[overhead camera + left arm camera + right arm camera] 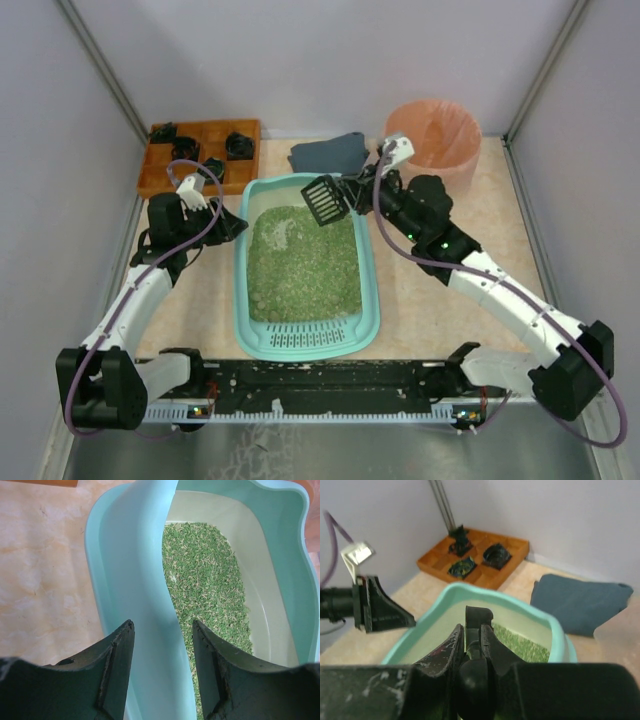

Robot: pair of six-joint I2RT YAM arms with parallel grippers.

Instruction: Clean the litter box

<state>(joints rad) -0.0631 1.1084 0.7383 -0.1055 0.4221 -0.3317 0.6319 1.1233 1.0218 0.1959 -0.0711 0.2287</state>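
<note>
Right hand point(352, 192): scoop point(322, 201) above litter box point(243, 300); bin point(434, 130) beyond.

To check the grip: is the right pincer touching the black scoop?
Touching. The right wrist view shows the right pincer closed on the handle of the scoop, no gap.

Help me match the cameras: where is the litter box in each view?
Top external: litter box in the centre.
Left wrist: litter box fills the frame, its rim inside the left gripper.
Right wrist: litter box lower centre, beyond the right gripper.
Shared landmark: the green litter.
</note>
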